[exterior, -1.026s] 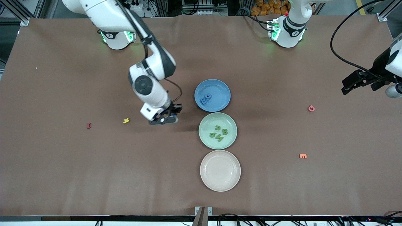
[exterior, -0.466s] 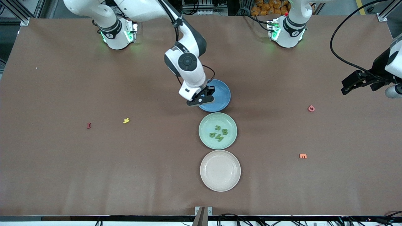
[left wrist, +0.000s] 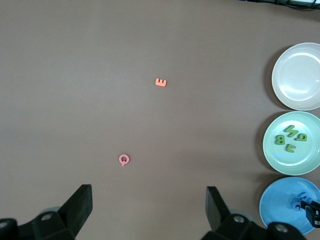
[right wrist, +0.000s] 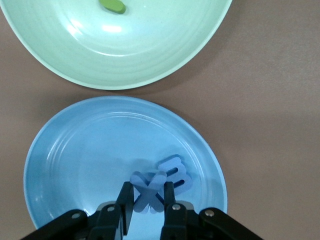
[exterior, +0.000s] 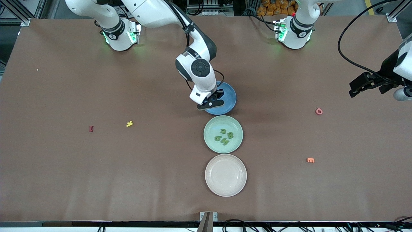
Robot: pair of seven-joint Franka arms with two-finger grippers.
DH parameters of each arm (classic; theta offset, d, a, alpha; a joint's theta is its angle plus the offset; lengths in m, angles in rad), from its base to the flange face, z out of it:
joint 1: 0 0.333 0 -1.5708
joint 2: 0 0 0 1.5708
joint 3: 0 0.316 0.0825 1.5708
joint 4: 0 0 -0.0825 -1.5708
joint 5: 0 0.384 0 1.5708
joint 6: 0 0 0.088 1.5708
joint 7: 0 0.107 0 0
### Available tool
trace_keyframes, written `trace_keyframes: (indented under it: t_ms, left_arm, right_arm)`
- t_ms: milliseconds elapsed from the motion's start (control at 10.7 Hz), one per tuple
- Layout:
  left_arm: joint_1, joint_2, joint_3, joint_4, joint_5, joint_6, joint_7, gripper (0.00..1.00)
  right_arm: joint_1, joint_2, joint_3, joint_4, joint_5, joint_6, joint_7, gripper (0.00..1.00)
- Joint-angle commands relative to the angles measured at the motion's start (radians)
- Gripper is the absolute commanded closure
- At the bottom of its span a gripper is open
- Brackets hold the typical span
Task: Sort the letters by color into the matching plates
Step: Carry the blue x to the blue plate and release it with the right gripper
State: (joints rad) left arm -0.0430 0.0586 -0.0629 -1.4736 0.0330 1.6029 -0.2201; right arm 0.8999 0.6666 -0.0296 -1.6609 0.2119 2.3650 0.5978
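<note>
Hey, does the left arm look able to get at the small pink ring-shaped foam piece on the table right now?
Probably yes. The left claw hangs open over bare brown table at its own end, with the pink ring-shaped foam piece lying alone nearby. Nothing sits around it, and the right claw is off over the round blue plate.

Three plates are lying in a row mid-tabletop (exterior: 64, 177): farthest plate (exterior: 229, 96), middle plate (exterior: 209, 125), nearest plate (exterior: 225, 175).
Four letters (exterior: 224, 136) are sitting in the middle plate.
Right end effector (exterior: 212, 103) is hanging over the farthest plate, clamping one letter (right wrist: 149, 192) above another letter (right wrist: 175, 172) lying in it.
Loose pieces are lying two toward the right arm's end (exterior: 129, 123) (exterior: 91, 129), two toward the left arm's (exterior: 319, 111) (exterior: 310, 160).
Left end effector (left wrist: 147, 202) is waiting, spread, over the left arm's end.
</note>
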Motion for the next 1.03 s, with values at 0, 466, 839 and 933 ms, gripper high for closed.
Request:
trace_keyframes:
  t_ms: [0,466,839,933]
  left_arm:
    - [-0.001,0.001,0.000,0.012,-0.013,-0.017,0.015,0.00]
    - [-0.001,0.003,0.000,0.012,-0.013,-0.017,0.019,0.00]
    - [-0.001,0.004,0.000,0.010,-0.013,-0.017,0.019,0.00]
    - [-0.001,0.006,0.000,0.012,-0.013,-0.017,0.019,0.00]
  right_arm:
    - [0.008,0.001,-0.009,0.044,-0.002,-0.064,0.036,0.00]
    - [-0.007,-0.009,-0.038,0.050,-0.019,-0.084,0.017,0.00]
    - [-0.067,-0.033,-0.205,0.050,-0.029,-0.173,-0.235,0.00]
    - [-0.111,-0.038,-0.231,0.052,-0.028,-0.181,-0.306,0.00]
